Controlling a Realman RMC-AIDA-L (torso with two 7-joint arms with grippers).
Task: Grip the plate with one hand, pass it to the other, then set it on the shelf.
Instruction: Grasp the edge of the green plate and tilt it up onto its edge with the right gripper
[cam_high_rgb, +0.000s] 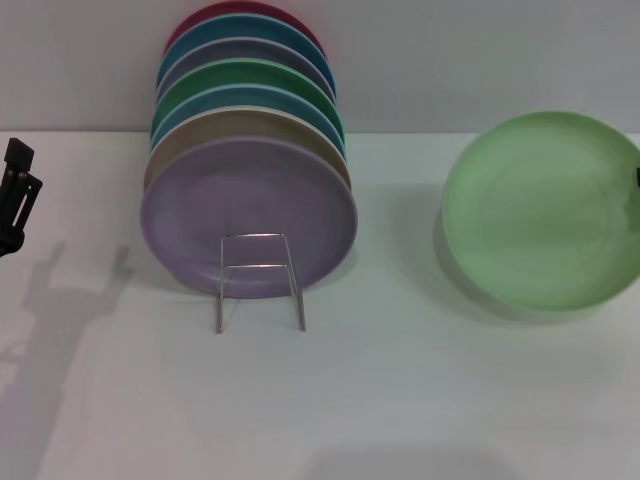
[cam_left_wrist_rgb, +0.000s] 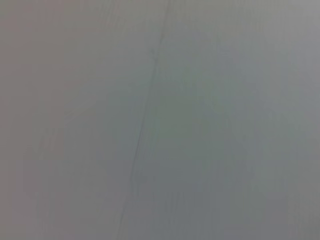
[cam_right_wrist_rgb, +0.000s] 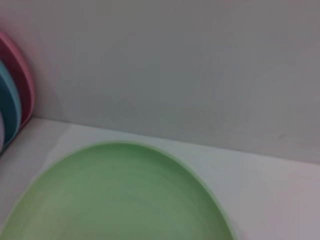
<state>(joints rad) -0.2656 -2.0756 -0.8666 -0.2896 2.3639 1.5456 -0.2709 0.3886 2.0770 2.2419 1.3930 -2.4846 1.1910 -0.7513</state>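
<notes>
The pale mint-green plate (cam_high_rgb: 545, 210) hangs tilted a little above the table at the right and casts a shadow under its left rim. A dark sliver of my right gripper (cam_high_rgb: 637, 178) meets its right rim at the picture's edge, shut on it. In the right wrist view the plate (cam_right_wrist_rgb: 120, 200) fills the lower part. The shelf (cam_high_rgb: 258, 280), a thin chrome wire rack, stands left of centre with a small wire loop at its front. My left gripper (cam_high_rgb: 16, 195) hovers at the far left edge, well away from the plate.
Several coloured plates stand upright in the rack, a lilac plate (cam_high_rgb: 250, 215) frontmost and a darker green plate (cam_high_rgb: 255, 75) farther back. A grey wall (cam_high_rgb: 450, 60) runs behind the white table (cam_high_rgb: 400, 400). The left wrist view shows only a plain grey surface.
</notes>
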